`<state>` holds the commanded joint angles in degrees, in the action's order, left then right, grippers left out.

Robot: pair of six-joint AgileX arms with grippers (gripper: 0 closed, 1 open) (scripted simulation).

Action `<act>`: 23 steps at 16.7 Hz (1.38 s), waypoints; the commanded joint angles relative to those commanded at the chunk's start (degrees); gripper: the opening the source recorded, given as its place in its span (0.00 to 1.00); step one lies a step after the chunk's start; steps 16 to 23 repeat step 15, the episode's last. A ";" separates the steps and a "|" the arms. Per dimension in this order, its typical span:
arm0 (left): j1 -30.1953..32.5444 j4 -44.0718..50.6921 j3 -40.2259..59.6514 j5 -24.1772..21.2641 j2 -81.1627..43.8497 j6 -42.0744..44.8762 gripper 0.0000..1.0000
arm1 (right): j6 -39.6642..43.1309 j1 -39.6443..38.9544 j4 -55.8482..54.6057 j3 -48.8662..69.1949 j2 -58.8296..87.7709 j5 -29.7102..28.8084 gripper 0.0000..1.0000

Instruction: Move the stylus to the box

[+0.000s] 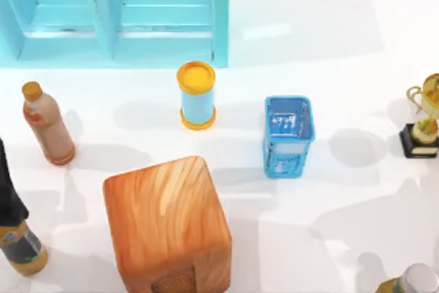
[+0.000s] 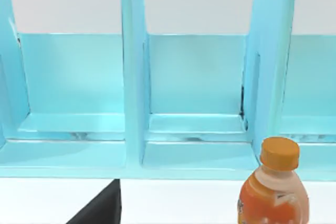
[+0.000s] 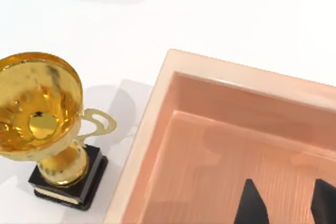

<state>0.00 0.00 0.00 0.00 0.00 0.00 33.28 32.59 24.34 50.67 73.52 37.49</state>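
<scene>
Closest to me, the right gripper [image 3: 287, 205] hangs over the pale pink box [image 3: 173, 129], jaws spread wide and gripping nothing. A gold trophy [image 3: 42, 114] stands just beside the box. I cannot tell where the stylus is. On the table, a wooden block [image 1: 168, 224] sits at six o'clock and a blue mesh basket [image 1: 289, 162] toward three. A yellow-capped can [image 1: 197, 97] is at twelve and an orange bottle [image 1: 48, 132] at nine, its label unreadable. The left arm faces the turquoise shelf [image 1: 137, 18] at eleven.
</scene>
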 joint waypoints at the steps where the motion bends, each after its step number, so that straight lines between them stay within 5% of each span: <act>1: 0.00 0.00 0.00 0.00 0.00 0.00 1.00 | 0.00 0.00 0.00 0.00 0.00 0.00 0.38; 9: 0.00 0.00 0.00 0.00 0.00 0.00 1.00 | 0.00 0.00 0.00 0.00 0.00 0.00 0.98; 23: 0.00 0.00 0.00 0.00 0.00 0.00 1.00 | 0.00 0.00 0.00 0.00 0.00 0.00 1.00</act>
